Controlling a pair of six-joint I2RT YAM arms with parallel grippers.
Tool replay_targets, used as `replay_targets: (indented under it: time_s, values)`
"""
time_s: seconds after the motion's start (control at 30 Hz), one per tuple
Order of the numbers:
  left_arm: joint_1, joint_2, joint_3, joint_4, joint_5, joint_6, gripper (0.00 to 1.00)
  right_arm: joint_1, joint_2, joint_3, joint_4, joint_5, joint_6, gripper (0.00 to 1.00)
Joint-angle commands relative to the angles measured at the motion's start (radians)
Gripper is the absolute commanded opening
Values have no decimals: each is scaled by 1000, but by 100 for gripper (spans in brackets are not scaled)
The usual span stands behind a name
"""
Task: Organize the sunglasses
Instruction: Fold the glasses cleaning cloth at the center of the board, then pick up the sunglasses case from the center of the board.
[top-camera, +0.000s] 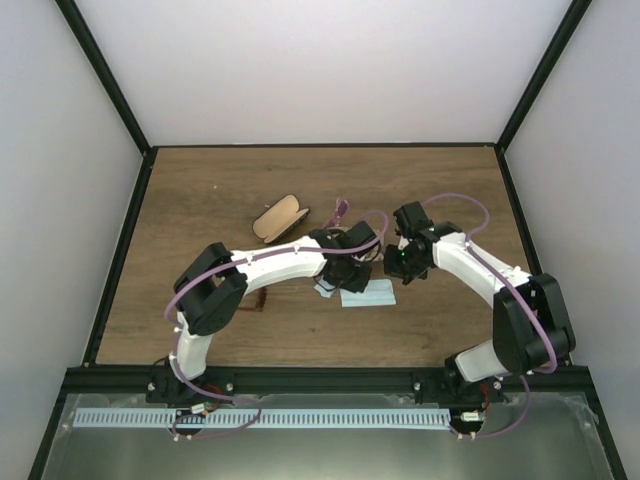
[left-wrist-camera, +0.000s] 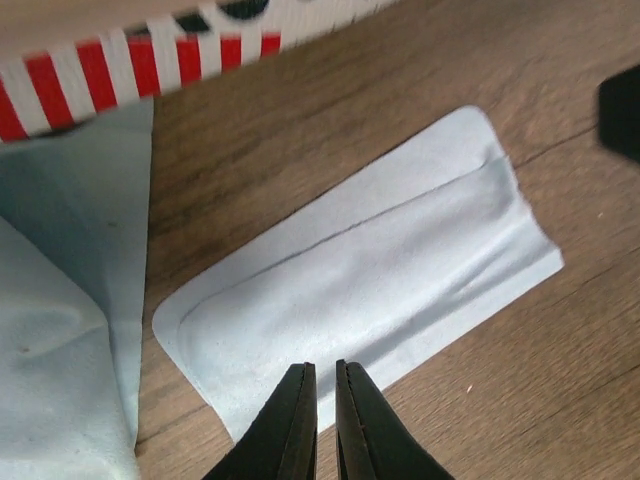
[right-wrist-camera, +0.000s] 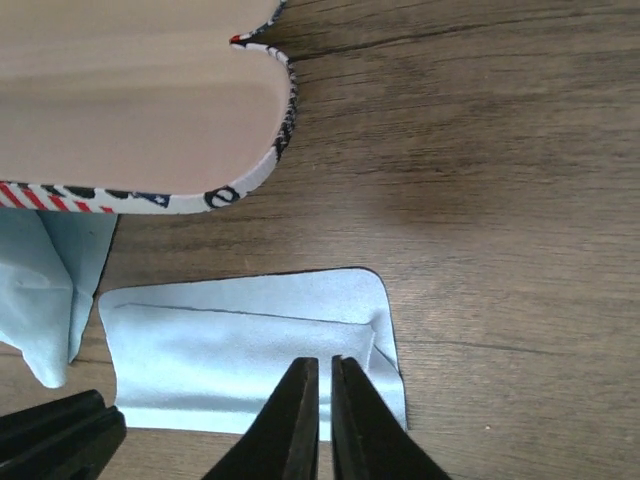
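Our left pincer (left-wrist-camera: 320, 372) and right pincer (right-wrist-camera: 320, 368) hover slightly open, empty, over the folded cloth (left-wrist-camera: 380, 270); we should open wider, then pinch its edge squarely.
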Motion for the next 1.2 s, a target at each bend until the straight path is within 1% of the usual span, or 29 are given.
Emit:
replay_targets:
  time_s: [0.0,0.27,0.37,0.4,0.5,0.57,0.67,0.83,0.93,1.0,1.03,1.1,1.17]
  values:
    - [1,43,-27,-16,53,37,8,-30,-16,0,15,-26,-3,3]
    - [0,103,-29,-57,58,45,8,-50,-6,30,30,-39,-25,2]
    - [2,76,-30,-43,22,42,8,-51,5,59,54,-54,-37,3]
    - [5,58,-29,-29,13,40,9,-51,18,82,56,-60,-40,4]
    - [12,5,-2,-6,-11,33,18,-55,86,167,58,-82,-42,6]
    - [20,-27,23,4,-29,31,25,-57,131,230,65,-89,-47,10]
    - [49,-82,60,11,-62,33,33,-59,219,333,74,-105,-65,20]
    - [140,-160,82,27,-71,43,35,-58,351,420,87,-150,-57,25]
    - [220,-144,90,-5,-77,27,37,-59,369,429,77,-142,-37,27]
    - [265,-102,112,-45,-72,15,38,-62,340,415,93,-126,-25,41]
    - [280,-82,122,-50,-63,13,41,-66,323,413,91,-121,-16,48]
    - [307,-40,161,-64,-32,12,48,-74,306,412,84,-116,7,55]
    - [316,2,217,-90,-2,14,53,-76,276,405,82,-102,33,57]
